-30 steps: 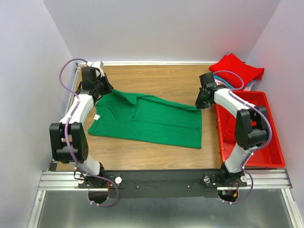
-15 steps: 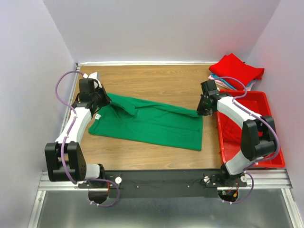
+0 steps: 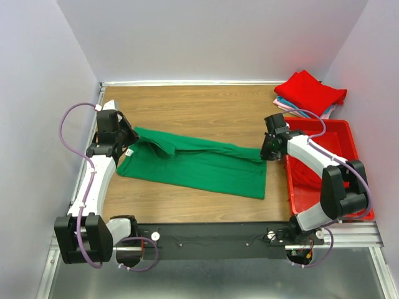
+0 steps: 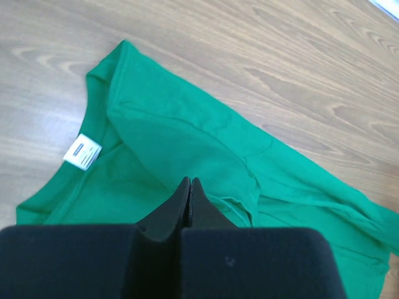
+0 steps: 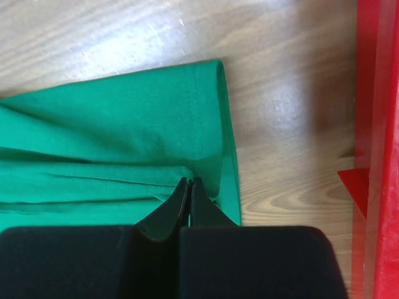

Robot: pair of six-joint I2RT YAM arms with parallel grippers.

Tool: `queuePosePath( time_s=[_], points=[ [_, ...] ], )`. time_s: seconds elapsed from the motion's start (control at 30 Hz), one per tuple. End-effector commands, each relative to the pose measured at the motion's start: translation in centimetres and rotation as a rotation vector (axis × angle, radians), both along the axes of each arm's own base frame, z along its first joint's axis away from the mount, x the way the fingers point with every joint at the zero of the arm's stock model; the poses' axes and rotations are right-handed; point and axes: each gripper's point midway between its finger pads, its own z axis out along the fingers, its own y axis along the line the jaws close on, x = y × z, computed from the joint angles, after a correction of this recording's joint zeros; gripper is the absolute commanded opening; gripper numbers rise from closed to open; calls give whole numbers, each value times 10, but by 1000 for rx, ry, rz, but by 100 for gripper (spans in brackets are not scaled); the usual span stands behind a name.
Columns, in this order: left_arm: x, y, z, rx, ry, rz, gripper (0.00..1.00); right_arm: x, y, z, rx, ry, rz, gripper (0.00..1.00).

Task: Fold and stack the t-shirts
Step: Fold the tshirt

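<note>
The left pincer (image 3: 129, 138) and right pincer (image 3: 264, 152), each pinched shut on the far edge of the green t-shirt (image 3: 199, 169) lying mid-surface (image 3: 206, 112), have pulled that edge nearer than a second ago, so the lengthwise fold seems under way.

Soft, even light fills the overhead view, leaving only faint shadows beside the arms on the wooden worktop (image 3: 206, 112). In the right wrist view, pale glare streaks the wood near the top edge. The green t-shirt (image 4: 187, 143) looks sharp in both wrist views, while the near foreground is flat, featureless black.
</note>
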Motion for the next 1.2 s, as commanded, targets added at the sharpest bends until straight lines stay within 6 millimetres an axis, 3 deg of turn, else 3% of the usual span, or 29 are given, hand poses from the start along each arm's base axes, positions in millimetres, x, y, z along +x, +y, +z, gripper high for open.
queuePosePath(
  time_s=[0.0, 0.2, 0.43, 0.53, 0.67, 0.8, 0.93, 1.0, 1.17],
  points=[
    [-18, 15, -18, 13, 67, 93, 0, -9, -3, 1, -12, -8, 8, 2],
    [-29, 17, -34, 8, 112, 116, 0, -20, -4, 0, -3, -3, 18, 4],
    [-37, 31, -39, 25, 135, 196, 0, -43, -4, 4, 31, -5, 14, 32],
    [-38, 31, -42, 10, 140, 210, 8, -53, -5, 7, 49, -5, 2, 45],
    [-32, 32, -35, -7, 110, 226, 22, -56, -5, 11, 53, -13, -2, 49],
    [-17, 33, -21, -9, 79, 227, 28, -40, -5, 17, 31, -29, 3, 50],
    [-3, 38, 0, -4, 3, 250, 50, -19, -4, 16, 7, -36, -14, 50],
    [7, 34, -4, -20, -4, 227, 53, -5, -8, 12, -27, -43, -37, 50],
    [35, 33, -43, -17, 78, 198, 55, 16, -8, 3, -58, -33, -50, 50]
  ],
)
